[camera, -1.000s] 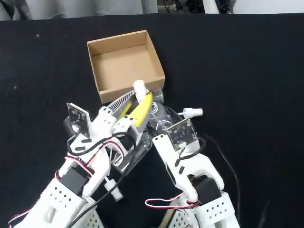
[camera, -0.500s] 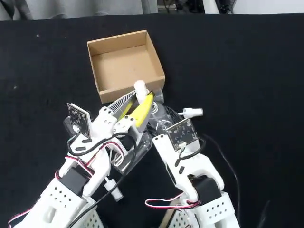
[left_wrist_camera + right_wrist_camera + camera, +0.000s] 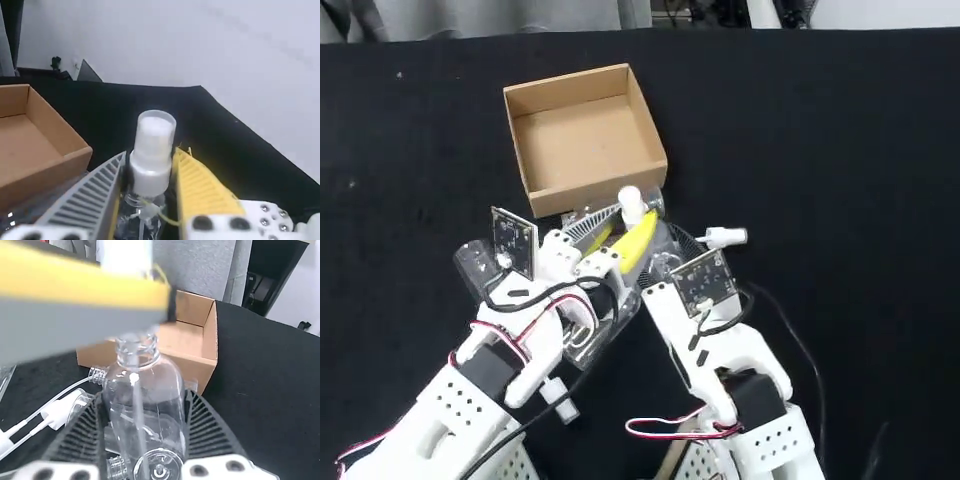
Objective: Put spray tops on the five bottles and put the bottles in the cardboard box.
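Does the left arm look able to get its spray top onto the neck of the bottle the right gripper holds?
Probably yes. The left gripper holds the spray top right above the open neck of the bottle in the right gripper, nothing between them.

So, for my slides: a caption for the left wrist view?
Left gripper holding a white spray top over a clear bottle, cardboard box nearby.

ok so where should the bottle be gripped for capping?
Round the wide clear body of the bottle, below the shoulder, from the side. It stands neck up, and the threaded neck must stay free for the spray top held over it. The right gripper has it that way.
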